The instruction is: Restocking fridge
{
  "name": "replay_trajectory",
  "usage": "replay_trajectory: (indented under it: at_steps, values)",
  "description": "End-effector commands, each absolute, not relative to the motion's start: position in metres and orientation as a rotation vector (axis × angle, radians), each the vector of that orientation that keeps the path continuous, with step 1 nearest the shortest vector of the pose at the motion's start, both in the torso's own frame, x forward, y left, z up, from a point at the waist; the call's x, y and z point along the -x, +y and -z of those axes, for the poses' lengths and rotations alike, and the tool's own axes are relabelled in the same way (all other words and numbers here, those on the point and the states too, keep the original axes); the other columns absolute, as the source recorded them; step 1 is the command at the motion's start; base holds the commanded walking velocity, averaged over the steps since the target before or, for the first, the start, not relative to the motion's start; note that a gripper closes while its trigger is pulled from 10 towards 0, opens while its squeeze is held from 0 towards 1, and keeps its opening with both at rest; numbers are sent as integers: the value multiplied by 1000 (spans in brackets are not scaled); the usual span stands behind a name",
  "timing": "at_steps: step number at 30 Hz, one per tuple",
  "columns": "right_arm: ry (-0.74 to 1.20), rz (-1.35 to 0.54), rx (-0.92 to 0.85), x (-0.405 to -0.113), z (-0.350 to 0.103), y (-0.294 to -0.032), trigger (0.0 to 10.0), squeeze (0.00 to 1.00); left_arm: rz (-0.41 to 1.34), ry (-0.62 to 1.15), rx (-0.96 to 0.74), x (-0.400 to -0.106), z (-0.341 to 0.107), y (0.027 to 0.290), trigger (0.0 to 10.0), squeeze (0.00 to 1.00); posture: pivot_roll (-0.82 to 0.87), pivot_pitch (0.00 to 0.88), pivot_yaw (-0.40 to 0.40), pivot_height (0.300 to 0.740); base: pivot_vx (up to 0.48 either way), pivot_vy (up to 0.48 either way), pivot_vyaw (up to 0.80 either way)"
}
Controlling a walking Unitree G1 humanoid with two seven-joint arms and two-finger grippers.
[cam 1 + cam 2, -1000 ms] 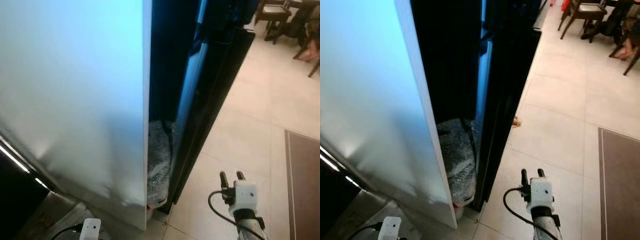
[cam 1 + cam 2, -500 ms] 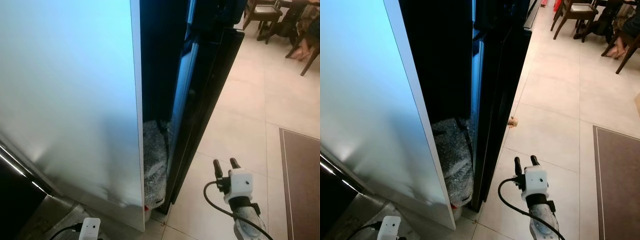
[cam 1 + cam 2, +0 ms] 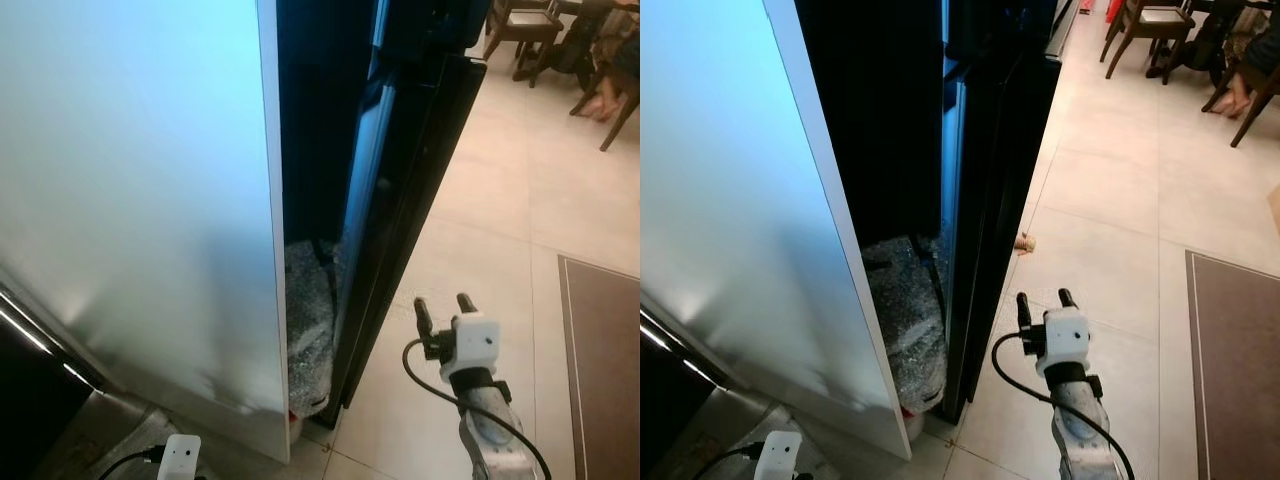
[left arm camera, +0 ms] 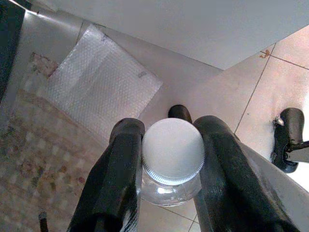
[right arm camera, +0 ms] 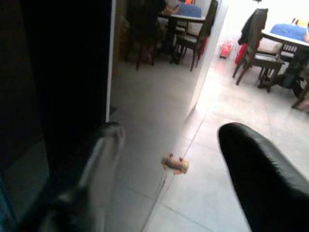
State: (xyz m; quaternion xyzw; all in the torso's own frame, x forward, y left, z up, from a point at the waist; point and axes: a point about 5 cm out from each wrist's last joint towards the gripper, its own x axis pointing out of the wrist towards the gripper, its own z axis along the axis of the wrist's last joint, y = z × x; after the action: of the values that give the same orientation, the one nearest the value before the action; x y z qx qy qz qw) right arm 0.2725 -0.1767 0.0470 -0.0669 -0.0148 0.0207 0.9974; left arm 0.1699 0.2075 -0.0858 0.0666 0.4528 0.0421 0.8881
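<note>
A tall fridge [image 3: 140, 200] with a pale side panel stands on my left, its dark glossy door [image 3: 400, 200] close beside it with a narrow dark gap between. My right gripper [image 3: 1040, 308] is open, low over the tiled floor, just right of the door's edge. In the right wrist view its fingers [image 5: 260, 164] frame the door's reflective face and a small scrap [image 5: 175, 164] on the floor. My left gripper [image 4: 169, 159] is shut on a clear bottle with a white screw cap [image 4: 173, 148], held low near the fridge's base.
A wad of bubble wrap [image 3: 308, 325] sits at the bottom of the gap. A sheet of bubble wrap [image 4: 99, 87] lies by the fridge's foot. Dining chairs [image 3: 1150, 30] stand at the far right, a dark rug [image 3: 1235, 370] lies on the right, and a person's feet [image 3: 1230, 100] show near the chairs.
The camera has swung slightly right. My right gripper has risen and moved left, closer to the edge of the dark door.
</note>
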Motion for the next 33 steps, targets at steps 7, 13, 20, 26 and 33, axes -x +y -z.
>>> replay_trajectory:
  at_steps: [7,13,20,26,33]
  values:
    - [-27,-7,123,-286,-55,-185,10000,0,-69,956,-145,-167,88,205,10000,0,-122,64,-39,740,0,0,0]
    - [-29,-24,116,-289,-55,-184,10000,0,-69,955,-145,-167,88,205,10000,0,-120,65,-40,740,0,0,0]
    - [-12,-100,91,-291,-53,-173,10000,0,-70,956,-146,-167,88,205,10000,0,-117,65,-40,740,0,0,0]
    - [-2,-118,94,-295,-53,-172,10000,0,-71,955,-146,-167,88,205,10000,0,-114,65,-41,740,0,0,0]
    - [-10,-96,106,-304,-59,-180,10000,0,-70,955,-147,-167,88,205,10000,0,-111,62,-41,740,0,0,0]
